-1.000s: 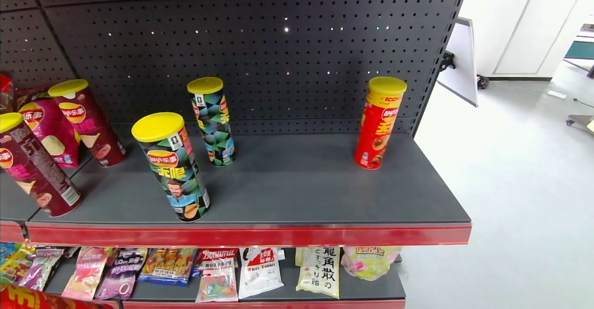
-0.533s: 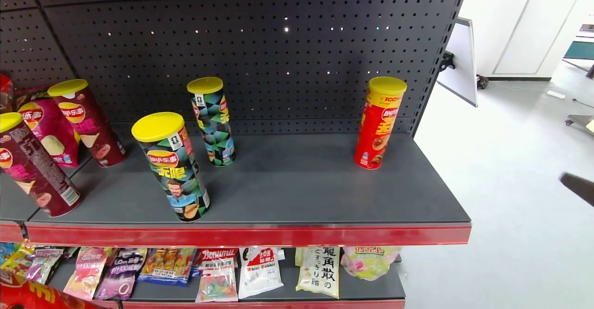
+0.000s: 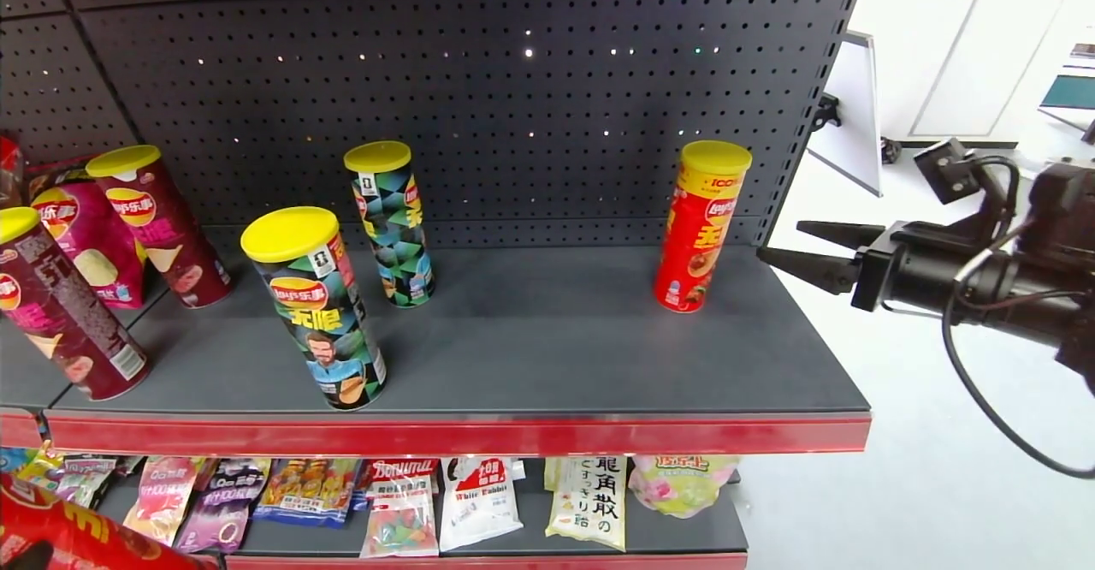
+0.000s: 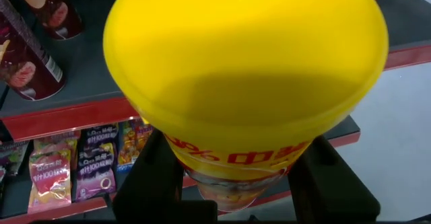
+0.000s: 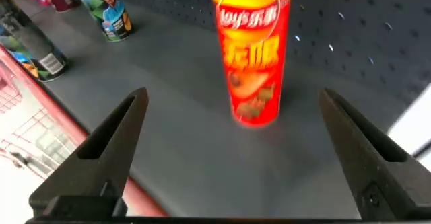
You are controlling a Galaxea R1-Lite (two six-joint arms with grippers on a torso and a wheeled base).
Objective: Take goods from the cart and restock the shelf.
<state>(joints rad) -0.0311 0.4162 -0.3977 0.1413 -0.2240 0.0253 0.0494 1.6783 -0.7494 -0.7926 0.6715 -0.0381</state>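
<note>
A red chip can with a yellow lid (image 4: 246,56) is held in my left gripper (image 4: 239,183), whose fingers press its sides. This held can (image 3: 60,536) shows low at the left, below the shelf's red front edge. My right gripper (image 3: 800,249) stands open at the right end of the dark shelf (image 3: 556,339), pointing at a red can (image 3: 700,228) that stands upright there. In the right wrist view that red can (image 5: 252,56) stands a little beyond the open right gripper (image 5: 232,96), between its two spread fingers (image 5: 101,157).
Two patterned cans (image 3: 318,317) (image 3: 391,223) stand left of the shelf's middle, and maroon cans (image 3: 162,223) (image 3: 60,305) at the far left. Between the patterned cans and the red can the shelf is bare. Snack bags (image 3: 479,501) lie on the lower shelf.
My right arm has come in from the right and now sits at the shelf's right end. The held red can has risen a little at the lower left.
</note>
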